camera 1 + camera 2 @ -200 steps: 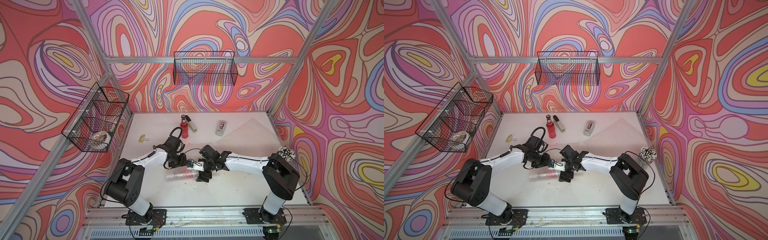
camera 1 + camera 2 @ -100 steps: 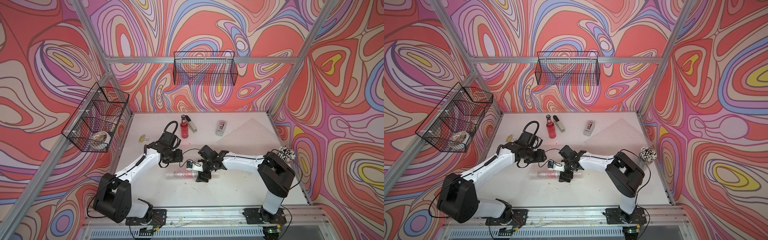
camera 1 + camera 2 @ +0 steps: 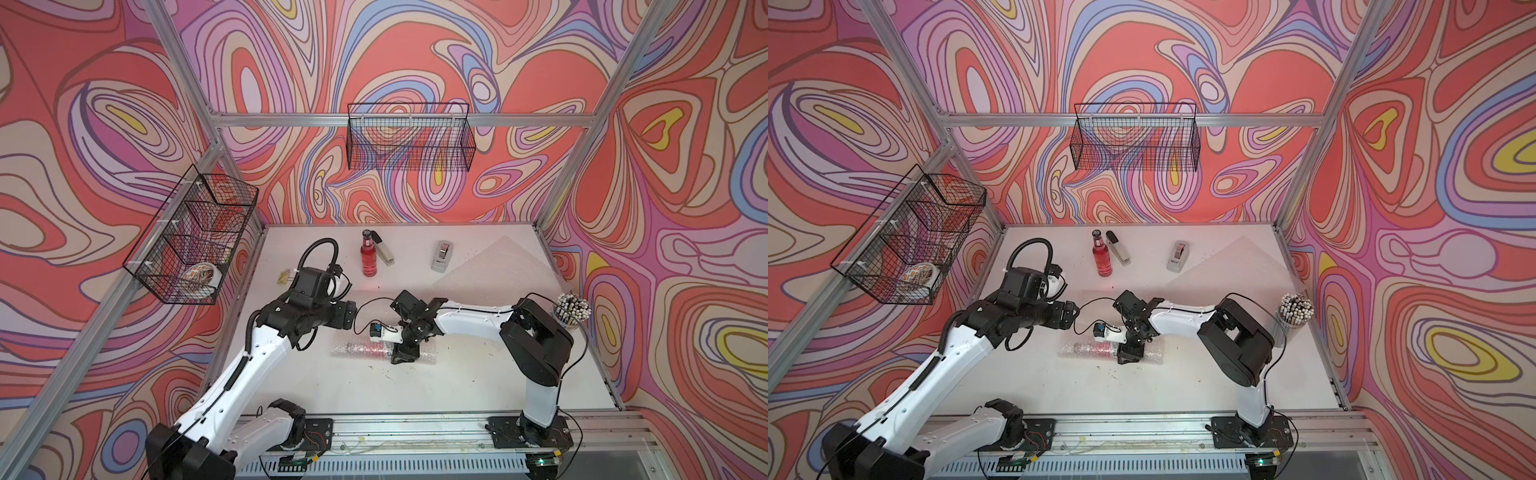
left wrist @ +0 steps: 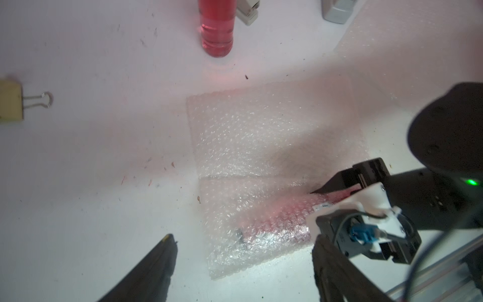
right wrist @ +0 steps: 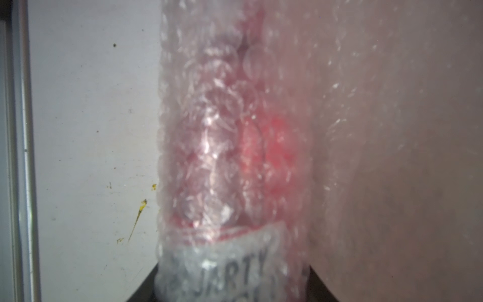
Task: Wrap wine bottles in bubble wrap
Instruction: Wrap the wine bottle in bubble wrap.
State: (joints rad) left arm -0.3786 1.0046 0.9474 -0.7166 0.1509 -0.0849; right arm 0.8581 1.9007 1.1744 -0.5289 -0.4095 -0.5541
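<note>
R gripper [image 3: 404,355] straddles wrapped bottle [image 3: 360,348] at its 3 o'clock label end, clamp can't be told; bottle axis lies 9–3 o'clock; L gripper [image 4: 243,238], jaws apart & empty, hangs farther off at 11 o'clock.

Clearance: front open, back crowded
Bare surface [image 3: 415,386] in front of wrapped bottle [image 3: 365,348]; right hand [image 3: 404,356] clamps its labelled end; upright bottle [image 3: 368,257], stapler [image 3: 384,253], tape dispenser [image 3: 442,255] line the back.

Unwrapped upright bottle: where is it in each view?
In a top view: unwrapped bottle upright near the back wall, stapler beside it.
In a top view: bottle again near the back wall, stapler beside it.
Left wrist: its lower body, beyond the bubble wrap sheet.
Right wrist: not in it.
Shared landmark: the stapler.
</note>
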